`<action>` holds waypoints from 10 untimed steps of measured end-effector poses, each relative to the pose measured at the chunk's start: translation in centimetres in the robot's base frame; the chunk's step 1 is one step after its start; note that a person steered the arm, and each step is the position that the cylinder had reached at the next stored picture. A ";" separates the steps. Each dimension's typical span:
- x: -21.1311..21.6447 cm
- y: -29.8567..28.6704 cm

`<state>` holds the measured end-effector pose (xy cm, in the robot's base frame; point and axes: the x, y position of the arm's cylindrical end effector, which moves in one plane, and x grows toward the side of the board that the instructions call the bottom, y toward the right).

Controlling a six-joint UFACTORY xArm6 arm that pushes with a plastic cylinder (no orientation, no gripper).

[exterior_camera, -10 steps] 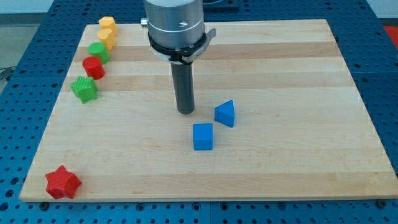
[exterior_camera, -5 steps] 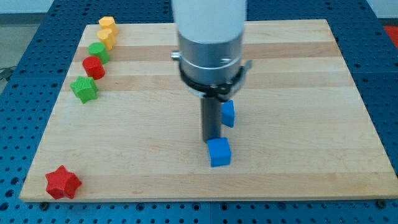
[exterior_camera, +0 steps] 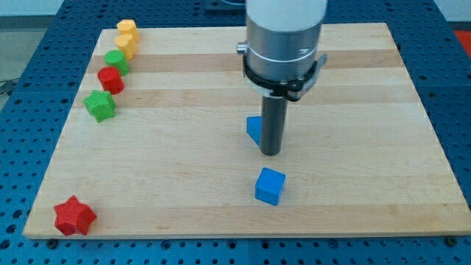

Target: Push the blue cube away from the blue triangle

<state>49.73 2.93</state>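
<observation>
My tip [exterior_camera: 270, 152], bare and holding nothing, sat mid-frame against the blue triangle [exterior_camera: 254, 129], above the blue cube [exterior_camera: 269, 185], keeping them apart.

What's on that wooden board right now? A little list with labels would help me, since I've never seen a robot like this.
board: wooden board on a blue perforated table
my tip: near the board's middle, right of the blue triangle
blue triangle: partly hidden behind the rod
blue cube: below my tip, apart from it and from the triangle
view's left edge, top to bottom: yellow block, green block, red block, green star
bottom left corner: red star
</observation>
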 end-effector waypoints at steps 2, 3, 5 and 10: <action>5.1 -2.9; 5.4 -2.9; 6.9 -1.6; 12.2 2.2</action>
<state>61.90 5.14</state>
